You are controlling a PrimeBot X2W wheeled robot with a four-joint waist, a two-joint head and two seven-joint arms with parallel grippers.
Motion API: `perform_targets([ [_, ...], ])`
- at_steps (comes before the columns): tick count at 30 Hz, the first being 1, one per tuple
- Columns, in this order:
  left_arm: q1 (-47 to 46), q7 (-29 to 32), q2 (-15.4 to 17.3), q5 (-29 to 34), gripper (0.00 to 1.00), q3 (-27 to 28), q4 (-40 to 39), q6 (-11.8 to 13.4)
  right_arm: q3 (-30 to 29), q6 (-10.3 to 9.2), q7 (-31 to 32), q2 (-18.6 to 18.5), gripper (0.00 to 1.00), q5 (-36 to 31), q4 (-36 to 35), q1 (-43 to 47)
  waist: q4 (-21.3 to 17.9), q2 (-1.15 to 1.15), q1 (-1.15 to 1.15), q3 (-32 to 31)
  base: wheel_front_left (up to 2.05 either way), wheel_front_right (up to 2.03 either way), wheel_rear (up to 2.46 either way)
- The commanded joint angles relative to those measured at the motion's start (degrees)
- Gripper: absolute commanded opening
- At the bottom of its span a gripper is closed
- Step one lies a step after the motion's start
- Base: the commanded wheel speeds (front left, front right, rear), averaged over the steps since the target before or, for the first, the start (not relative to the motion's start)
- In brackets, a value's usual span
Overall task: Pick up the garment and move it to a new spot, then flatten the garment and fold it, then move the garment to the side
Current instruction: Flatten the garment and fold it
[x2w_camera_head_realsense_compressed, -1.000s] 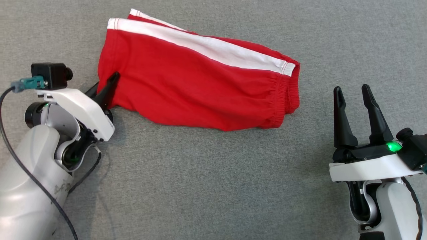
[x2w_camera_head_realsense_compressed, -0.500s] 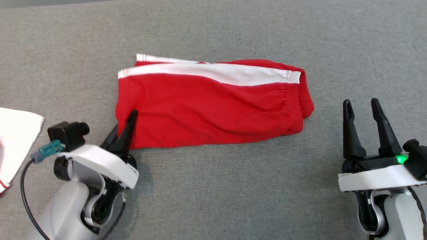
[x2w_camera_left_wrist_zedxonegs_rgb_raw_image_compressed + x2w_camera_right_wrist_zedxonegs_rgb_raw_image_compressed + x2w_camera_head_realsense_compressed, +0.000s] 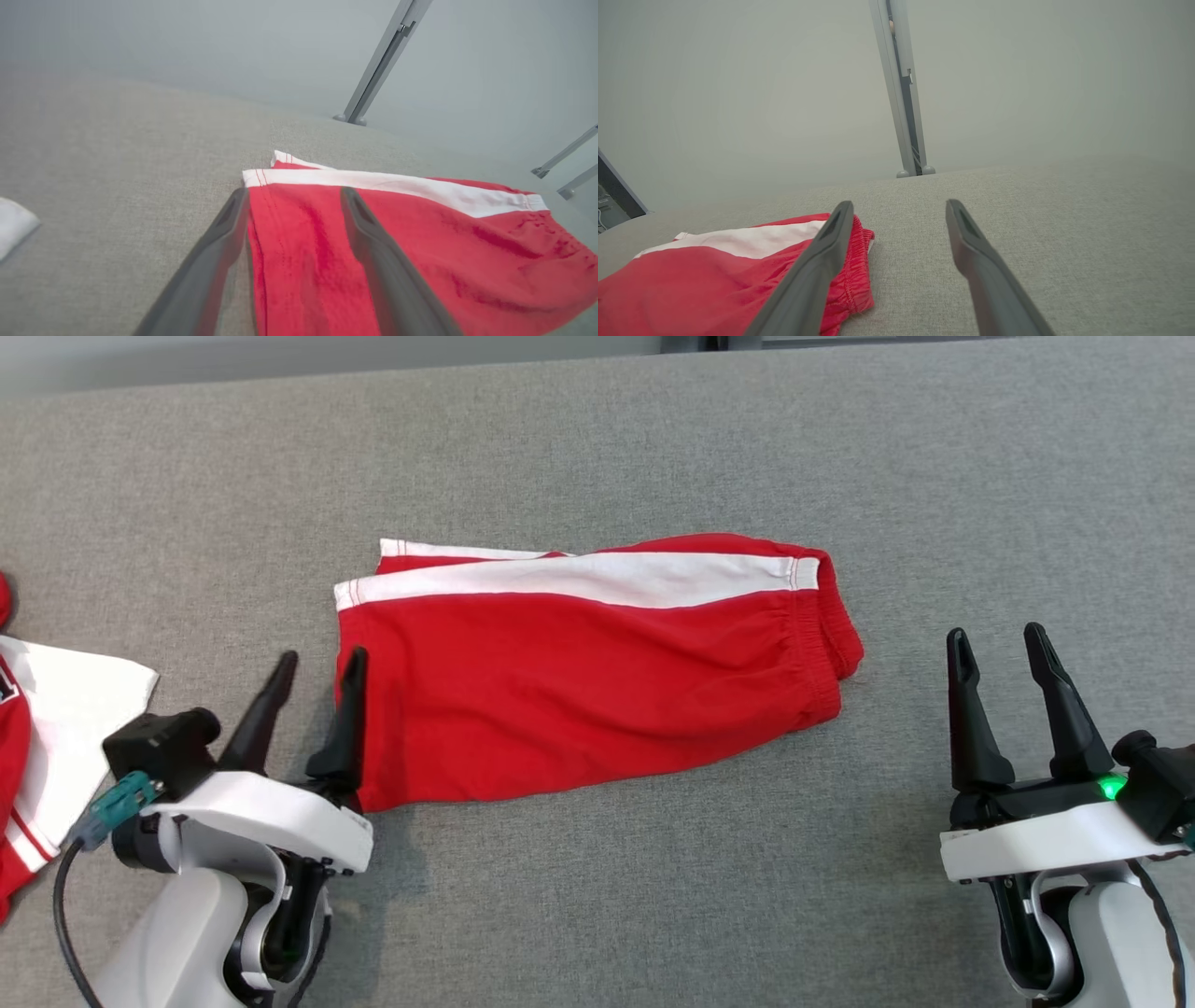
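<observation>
The garment (image 3: pixel 579 681), red shorts with a white side stripe, lies folded and flat on the grey table, waistband to the right. My left gripper (image 3: pixel 321 658) stands open at its left hem: one finger is over the red cloth's edge, the other over bare table. In the left wrist view the garment (image 3: pixel 420 233) spreads ahead and to the right of the left gripper (image 3: pixel 294 193), with nothing pinched. My right gripper (image 3: pixel 994 635) is open and empty, right of the waistband and apart from it. In the right wrist view the right gripper (image 3: pixel 900 205) has the garment (image 3: pixel 714 275) at its lower left.
Another white and red cloth (image 3: pixel 56 728) lies at the table's left edge and shows as a white corner (image 3: pixel 11 226) in the left wrist view. Grey metal posts (image 3: pixel 380 65) (image 3: pixel 901 93) rise beyond the table's far edge. The grey table (image 3: pixel 653 896) stretches wide in front.
My left gripper has opened and let go of the garment's lower-left corner. The head camera has shifted, bringing the other cloth into view. The right gripper has stayed open.
</observation>
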Motion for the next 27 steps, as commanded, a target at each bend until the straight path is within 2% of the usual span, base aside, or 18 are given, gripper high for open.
perform_targets([
  [1, -0.5, -1.2, 0.1, 0.6, 1.0, 0.5, -0.4, 0.4, 0.0, 0.09, 0.1, -0.4, 1.0, -0.1, 0.2, 0.3, -0.2, 0.0, 0.0, -0.4, 0.0, 0.0, 0.0],
  [5, -1.7, -6.1, 0.8, 6.0, 1.0, 2.8, -2.3, 2.8, -0.6, 0.09, 0.0, -0.2, 1.0, -0.9, -0.2, 0.6, -0.3, 0.0, 0.0, -1.1, 0.0, 0.0, 0.0],
  [10, -0.5, -7.2, 0.4, 14.3, 1.0, 7.2, -8.1, 4.6, -1.2, 0.08, 0.4, 0.1, 1.0, -2.7, -0.7, 0.9, -0.3, 0.0, 0.0, -1.8, 0.0, 0.0, 0.0],
  [17, 6.7, -7.2, -1.3, 22.8, 1.0, 12.1, -13.4, 3.3, -1.6, 0.08, 1.0, 0.3, 1.0, -5.2, -0.3, 1.6, -0.2, 0.0, 0.0, -3.7, 0.0, 0.0, 0.0],
  [22, 10.9, -7.2, -2.9, 25.1, 1.0, 14.0, -12.4, 1.5, -2.1, 0.08, 1.3, 0.4, 1.0, -6.0, 0.3, 2.7, 0.4, 0.0, 0.0, -5.6, 0.0, 0.0, 0.0],
  [27, 11.4, -7.2, -4.0, 25.2, 1.0, 15.0, -10.4, 0.0, -2.4, 0.08, 1.5, 0.5, 1.0, -6.1, 0.3, 3.5, 0.7, 0.0, 0.0, -6.4, 0.0, 0.0, 0.0],
])
